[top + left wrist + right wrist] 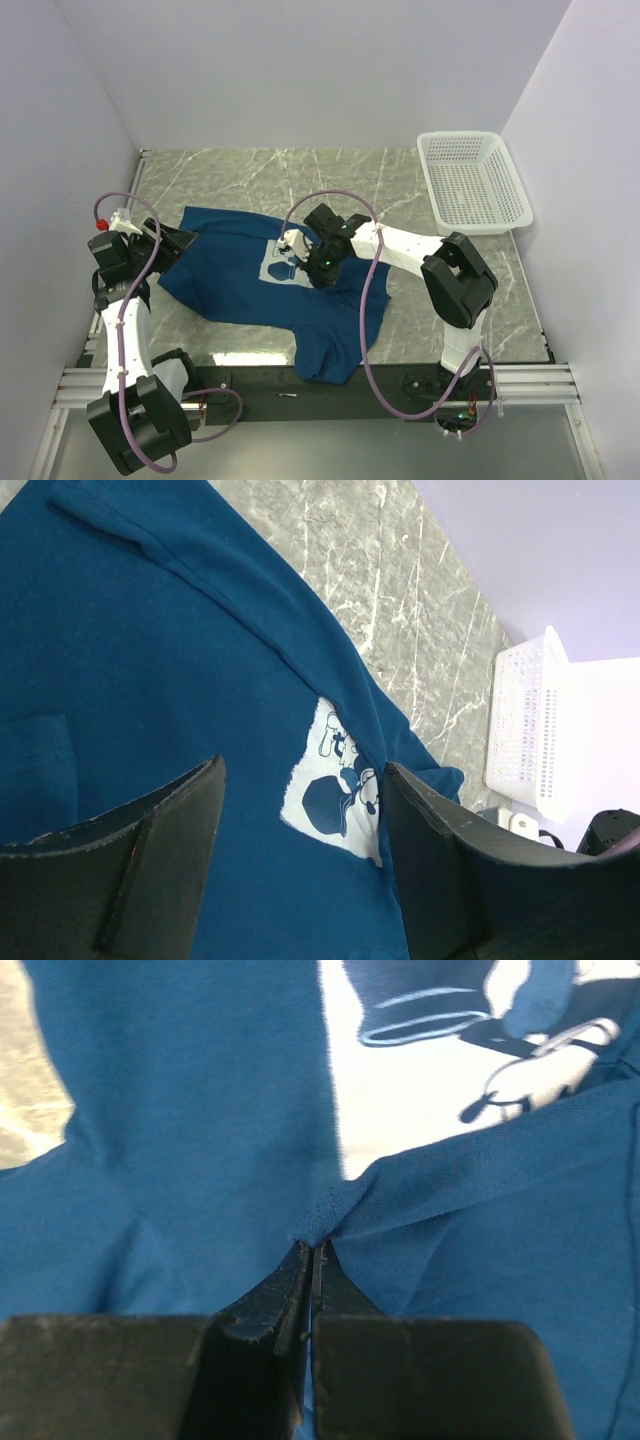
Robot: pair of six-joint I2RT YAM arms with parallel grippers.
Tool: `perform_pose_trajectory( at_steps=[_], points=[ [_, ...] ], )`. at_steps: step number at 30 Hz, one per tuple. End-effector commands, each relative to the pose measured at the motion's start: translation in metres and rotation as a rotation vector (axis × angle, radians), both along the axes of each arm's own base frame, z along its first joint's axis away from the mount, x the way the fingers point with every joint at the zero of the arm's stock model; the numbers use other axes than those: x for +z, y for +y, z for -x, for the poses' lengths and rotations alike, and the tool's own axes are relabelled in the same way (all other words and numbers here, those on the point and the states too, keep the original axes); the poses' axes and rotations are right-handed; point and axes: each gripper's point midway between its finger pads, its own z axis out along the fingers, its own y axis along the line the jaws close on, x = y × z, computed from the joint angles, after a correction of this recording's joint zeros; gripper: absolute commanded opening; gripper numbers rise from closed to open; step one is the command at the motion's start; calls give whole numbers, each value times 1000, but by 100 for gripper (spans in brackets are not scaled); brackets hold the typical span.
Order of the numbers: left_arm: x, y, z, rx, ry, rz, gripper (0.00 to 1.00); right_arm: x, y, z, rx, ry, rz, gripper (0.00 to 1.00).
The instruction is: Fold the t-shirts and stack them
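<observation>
The dark blue t-shirt (235,285) lies spread and rumpled on the marble table, its white cartoon print (278,266) facing up. Its lower part reaches the table's near edge. My right gripper (320,264) sits just right of the print, shut on a pinched fold of the t-shirt (420,1210); the fabric bunches at the closed tips (312,1248). My left gripper (186,240) is open at the shirt's left edge. In the left wrist view its fingers (150,860) stand wide apart above the t-shirt (150,660), holding nothing, with the print (340,800) between them.
A white mesh basket (472,182) stands at the back right of the table, also seen in the left wrist view (525,725). White walls close in on the left, back and right. A black strip and rail (300,385) run along the near edge.
</observation>
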Motion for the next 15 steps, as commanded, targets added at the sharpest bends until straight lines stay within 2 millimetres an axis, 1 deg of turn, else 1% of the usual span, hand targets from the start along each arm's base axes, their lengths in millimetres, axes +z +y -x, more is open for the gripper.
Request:
perform_pose_trajectory(
  at_steps=[1,5,7,10,11,12,13,14,15],
  points=[
    [3,-3,-1,-29,-30,-10,70,38,17,9,65,-1,-107,0],
    [3,-3,-2,-25,-28,-9,70,42,22,21,100,37,-132,0],
    [3,-3,-2,-27,-29,-10,70,41,24,26,110,59,-136,0],
    [3,-3,-2,-25,-27,-10,70,39,27,28,112,81,-140,0],
    [3,-3,-2,-27,-28,-9,70,39,28,28,109,90,-141,2],
    [3,-2,-2,-24,-29,-10,70,39,30,28,107,97,-144,6],
    [2,-2,-2,-24,-25,-8,70,40,32,28,101,105,-148,14],
    [2,-2,-2,-23,-26,-10,70,38,33,31,101,130,-150,30],
    [3,-2,-2,-24,-26,-9,70,39,36,31,98,140,-154,37]
  ],
)
